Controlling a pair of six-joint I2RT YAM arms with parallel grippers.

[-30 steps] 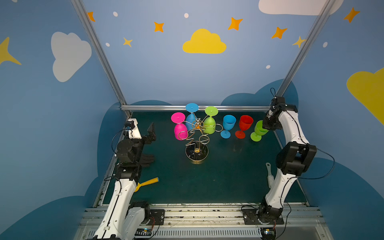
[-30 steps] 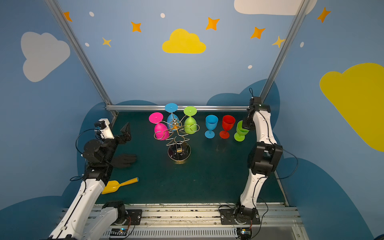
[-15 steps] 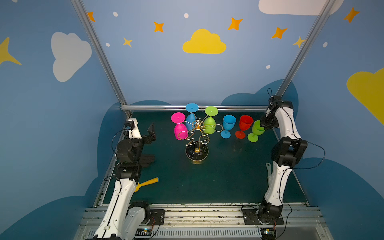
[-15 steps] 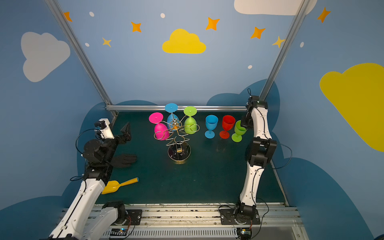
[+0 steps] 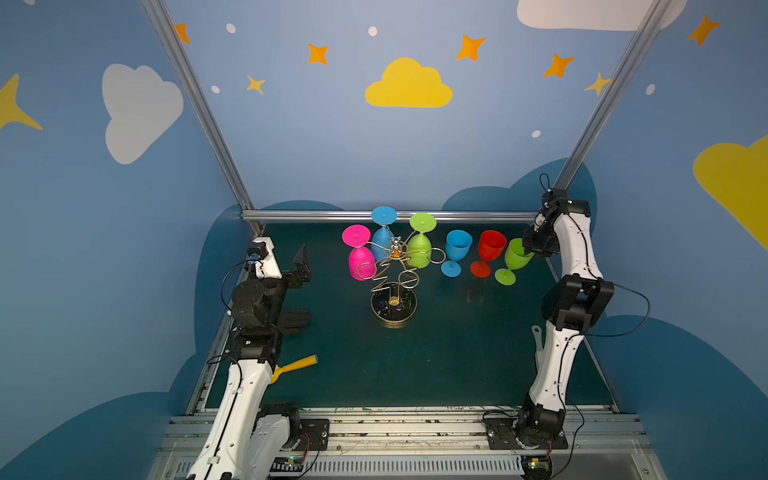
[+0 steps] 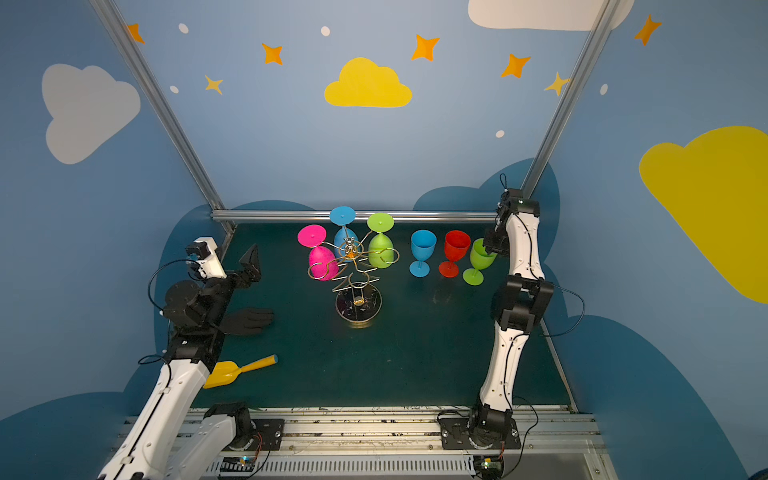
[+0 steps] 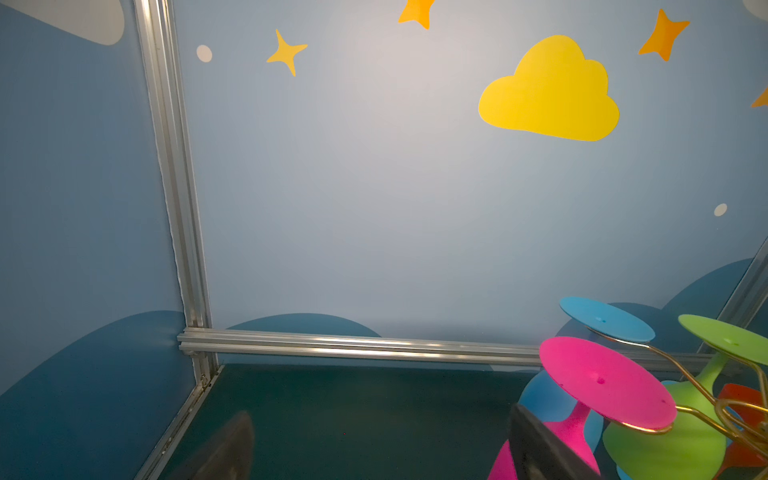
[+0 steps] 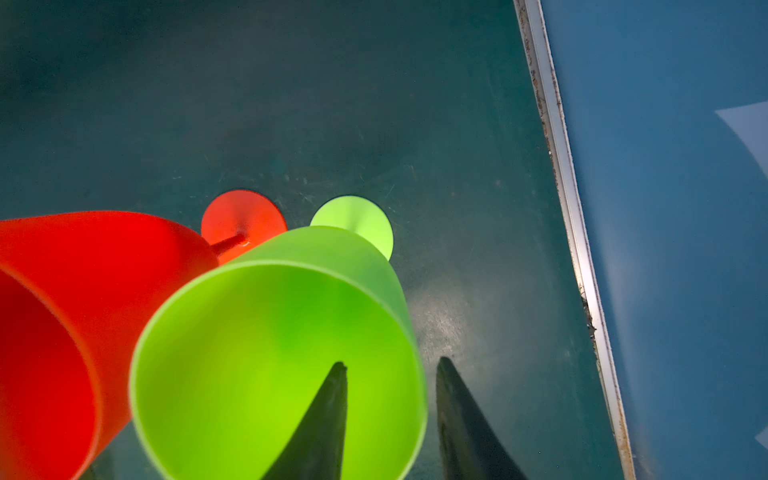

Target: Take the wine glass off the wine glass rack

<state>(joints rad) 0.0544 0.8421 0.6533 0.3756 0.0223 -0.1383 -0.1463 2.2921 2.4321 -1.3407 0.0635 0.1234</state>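
The gold wire wine glass rack (image 5: 394,270) stands mid-table on its round dark base (image 6: 358,307). A pink (image 5: 360,262), a blue (image 5: 381,243) and a green wine glass (image 5: 419,251) hang from it upside down. To its right a blue (image 5: 457,249), a red (image 5: 490,249) and a green glass (image 5: 515,257) stand in a row on the mat. My right gripper (image 8: 392,362) is open astride the standing green glass's rim (image 8: 419,374), one finger inside the bowl and one outside. My left gripper (image 7: 379,413) hangs open and empty left of the rack.
A yellow scoop (image 5: 293,368) and a black glove-shaped object (image 5: 293,318) lie near the left arm. A white utensil (image 5: 538,340) lies by the right arm. The aluminium frame rail (image 5: 390,215) runs along the back, just behind the glasses.
My right gripper carried the green glass slightly left, beside the red one, and its jaws have opened off the rim. The left arm has not moved.
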